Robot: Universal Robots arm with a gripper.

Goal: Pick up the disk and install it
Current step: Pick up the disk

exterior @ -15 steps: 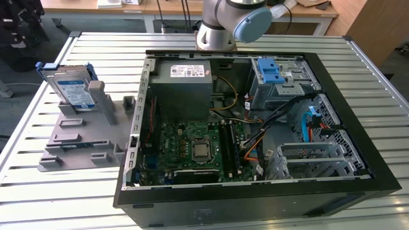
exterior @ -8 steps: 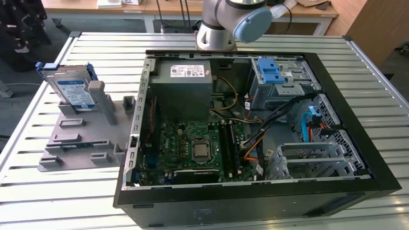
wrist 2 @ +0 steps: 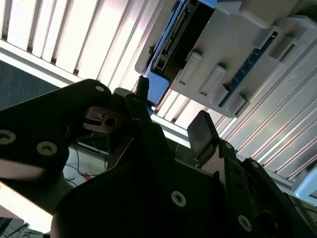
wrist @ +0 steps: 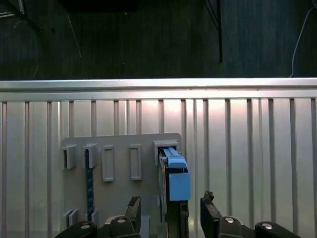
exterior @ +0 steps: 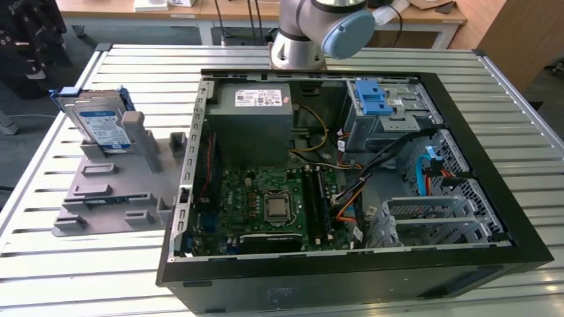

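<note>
The disk stands on edge in a grey slotted holder on the table, at the exterior view's left. It is silver with a blue-and-white label and a blue frame. In the first wrist view its blue-framed edge lies between my two dark fingertips, farther from the camera than they are. My gripper is open, with nothing held. In the second wrist view the gripper has its fingers apart, and the disk sits in the holder beyond them.
An open black computer case lies flat on the slatted metal table. Inside it are a grey power-supply box, a motherboard, a metal cage with a blue latch, cables and a silver bracket. The arm's base stands behind the case.
</note>
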